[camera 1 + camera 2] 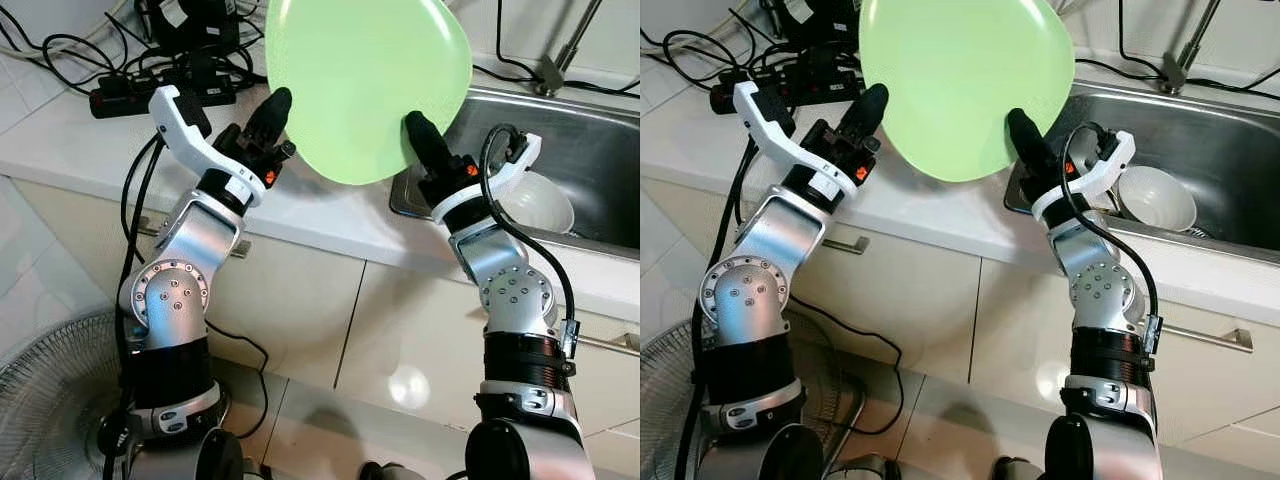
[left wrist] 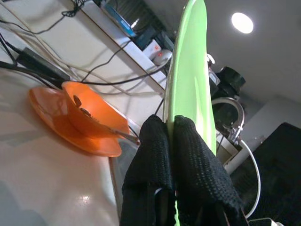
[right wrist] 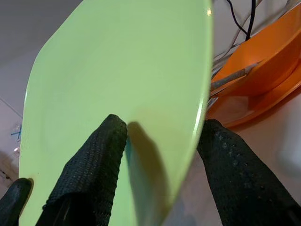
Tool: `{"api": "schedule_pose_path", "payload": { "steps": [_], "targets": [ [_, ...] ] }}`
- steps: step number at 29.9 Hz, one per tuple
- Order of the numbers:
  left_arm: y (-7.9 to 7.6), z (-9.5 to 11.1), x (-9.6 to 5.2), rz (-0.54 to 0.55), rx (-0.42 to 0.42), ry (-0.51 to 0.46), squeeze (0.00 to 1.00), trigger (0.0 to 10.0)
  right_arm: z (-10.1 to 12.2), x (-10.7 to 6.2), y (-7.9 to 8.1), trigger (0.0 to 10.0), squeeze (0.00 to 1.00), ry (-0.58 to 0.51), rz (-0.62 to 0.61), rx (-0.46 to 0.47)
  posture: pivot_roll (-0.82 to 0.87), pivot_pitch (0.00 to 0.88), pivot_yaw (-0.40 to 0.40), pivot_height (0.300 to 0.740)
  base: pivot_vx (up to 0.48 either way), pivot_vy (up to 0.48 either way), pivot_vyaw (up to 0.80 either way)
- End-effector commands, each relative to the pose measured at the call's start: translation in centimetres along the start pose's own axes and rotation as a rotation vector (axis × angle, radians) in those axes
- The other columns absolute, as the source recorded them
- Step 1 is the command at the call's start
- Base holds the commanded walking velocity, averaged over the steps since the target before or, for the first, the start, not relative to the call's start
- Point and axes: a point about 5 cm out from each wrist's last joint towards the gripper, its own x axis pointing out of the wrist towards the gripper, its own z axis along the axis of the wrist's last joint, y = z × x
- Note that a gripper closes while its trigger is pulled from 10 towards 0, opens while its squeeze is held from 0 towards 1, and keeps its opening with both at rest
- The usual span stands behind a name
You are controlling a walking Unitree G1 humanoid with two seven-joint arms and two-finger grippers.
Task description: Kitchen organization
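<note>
A light green plate [image 1: 365, 85] is held upright over the white counter [image 1: 80, 140], just left of the sink. My left gripper [image 1: 280, 105] is shut on the plate's left rim; in the left wrist view both black fingers [image 2: 155, 141] pinch the green plate's edge [image 2: 188, 84]. My right gripper [image 1: 415, 125] is at the plate's lower right rim. In the right wrist view its fingers [image 3: 101, 150] stand apart, one over the plate's face [image 3: 117, 70] and the other past its edge, so it is open around the rim.
A steel sink [image 1: 590, 140] with a white bowl [image 1: 540, 200] lies to the right, under a faucet [image 1: 565, 45]. An orange dish [image 2: 84, 122] holding a utensil sits on the counter. A power strip and cables [image 1: 160, 90] lie at the back left. A fan [image 1: 50, 390] stands on the floor.
</note>
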Motion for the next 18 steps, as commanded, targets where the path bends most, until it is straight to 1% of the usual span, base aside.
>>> {"api": "schedule_pose_path", "payload": {
  "steps": [1, 2, 3, 4, 6, 10, 15, 16, 17, 18],
  "targets": [
    [-1.0, 0.0, 0.1, -0.056, 0.010, 0.005, 0.00, 10.0, 0.0, 0.1, 0.4, 1.9, 0.00, 0.002, 0.011, -0.005, 0.01, 0.079, 0.005, 0.732, 0.000, 0.000, 0.00],
    [-1.0, -0.2, 0.1, -0.059, 0.015, 0.016, 0.00, 10.0, 0.0, 0.1, 0.5, 0.0, 0.00, 0.000, 0.014, -0.002, 0.01, 0.079, 0.005, 0.732, 0.000, 0.000, 0.00],
    [-1.0, -0.2, 0.1, -0.059, 0.015, 0.016, 0.00, 10.0, 0.0, 0.1, 0.5, 0.0, 0.00, 0.000, 0.014, -0.002, 0.01, 0.079, 0.005, 0.732, 0.000, 0.000, 0.00],
    [-1.1, -0.7, 0.1, -0.064, 0.013, 0.038, 0.00, 10.0, 0.0, 0.1, 0.6, 0.0, 0.00, 0.000, 0.021, 0.004, 0.01, 0.080, 0.006, 0.732, 0.000, 0.000, 0.00],
    [-1.2, -1.2, 0.2, -0.064, 0.008, 0.058, 0.00, 10.0, -0.1, 0.2, 0.6, 0.0, 0.00, 0.001, 0.027, 0.009, 0.01, 0.080, 0.006, 0.732, 0.000, 0.000, 0.00],
    [-1.3, -1.6, 0.2, -0.064, 0.002, 0.075, 0.00, 10.0, -0.1, 0.2, 0.7, 0.0, 0.00, -0.002, 0.027, 0.012, 0.01, 0.080, 0.007, 0.732, 0.000, 0.000, 0.00],
    [-0.9, -2.2, 0.3, -0.028, 0.026, 0.111, 0.00, 10.0, 0.0, 0.1, 0.6, 0.0, 0.00, -0.012, 0.022, 0.018, 0.01, 0.080, 0.009, 0.732, 0.000, 0.000, 0.00],
    [-0.7, -2.3, 0.3, -0.016, 0.029, 0.117, 0.30, 10.0, 0.1, 0.1, 0.5, 0.0, 0.00, -0.015, 0.022, 0.021, 0.01, 0.080, 0.009, 0.732, 0.000, 0.000, 0.00],
    [-0.6, -2.4, 0.3, -0.007, 0.029, 0.120, 0.70, 10.0, 0.1, 0.1, 0.5, 0.0, 0.00, -0.018, 0.021, 0.026, 0.01, 0.080, 0.009, 0.732, 0.000, 0.000, 0.00],
    [-0.5, -2.4, 0.3, -0.001, 0.029, 0.122, 0.70, 10.0, 0.1, 0.1, 0.5, 0.0, 0.00, -0.019, 0.021, 0.029, 0.01, 0.080, 0.009, 0.732, 0.000, 0.000, 0.00]
  ]
}}
